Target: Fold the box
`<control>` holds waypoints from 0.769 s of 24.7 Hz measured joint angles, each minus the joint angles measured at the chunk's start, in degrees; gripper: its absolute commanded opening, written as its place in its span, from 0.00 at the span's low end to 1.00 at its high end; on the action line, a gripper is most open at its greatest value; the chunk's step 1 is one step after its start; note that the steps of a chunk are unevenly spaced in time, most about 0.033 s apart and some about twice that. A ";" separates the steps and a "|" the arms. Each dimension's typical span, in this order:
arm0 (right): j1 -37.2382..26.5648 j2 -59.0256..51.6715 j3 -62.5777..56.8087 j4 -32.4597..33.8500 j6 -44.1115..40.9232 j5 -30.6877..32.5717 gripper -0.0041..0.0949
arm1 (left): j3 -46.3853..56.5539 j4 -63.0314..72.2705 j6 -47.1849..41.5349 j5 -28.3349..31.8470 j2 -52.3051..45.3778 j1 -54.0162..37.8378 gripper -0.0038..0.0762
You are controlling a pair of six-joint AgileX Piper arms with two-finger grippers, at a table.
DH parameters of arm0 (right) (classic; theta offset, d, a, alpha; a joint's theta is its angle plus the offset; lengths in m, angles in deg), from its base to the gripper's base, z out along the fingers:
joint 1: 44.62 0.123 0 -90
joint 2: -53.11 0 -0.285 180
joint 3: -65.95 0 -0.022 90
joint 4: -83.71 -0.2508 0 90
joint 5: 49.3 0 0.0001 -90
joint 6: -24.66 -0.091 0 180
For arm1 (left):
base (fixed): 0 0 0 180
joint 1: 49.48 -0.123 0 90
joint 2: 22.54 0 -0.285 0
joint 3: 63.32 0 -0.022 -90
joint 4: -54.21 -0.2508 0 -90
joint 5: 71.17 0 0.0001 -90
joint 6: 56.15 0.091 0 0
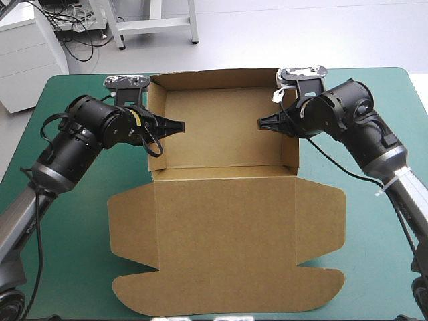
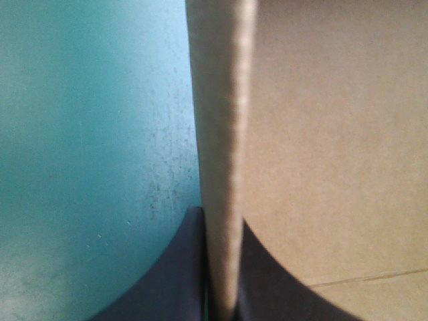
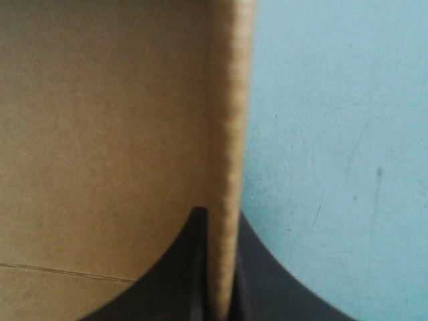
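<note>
The brown box (image 1: 224, 221) is held up above mid-table as an open tray. Its far half has the back and side walls raised; its lid extends flat toward the near edge, with rounded flaps. My left gripper (image 1: 167, 126) sits over the tray's left wall (image 1: 156, 144), shut on it. In the left wrist view that wall (image 2: 221, 134) runs edge-on between the black fingers (image 2: 177, 274). My right gripper (image 1: 274, 122) is shut on the right wall (image 1: 289, 150). The right wrist view shows the right wall (image 3: 227, 134) pinched between its fingers (image 3: 264, 281).
The teal-green cover (image 1: 67, 221) shows bare on both sides of the box, outside each held wall. The lid's front flap (image 1: 227, 294) reaches close to the table's near edge.
</note>
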 measured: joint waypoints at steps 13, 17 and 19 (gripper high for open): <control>-7.17 16.29 2.34 -8.62 7.18 6.18 0.03 | -3.65 2.34 0.83 -5.07 19.87 0.25 0.01; -7.17 18.94 2.34 -8.62 7.49 6.02 0.03 | -3.65 2.36 0.83 -5.31 22.21 0.19 0.01; -7.17 20.07 2.34 -8.62 7.62 5.90 0.03 | -3.65 2.36 0.83 -5.26 23.25 0.19 0.01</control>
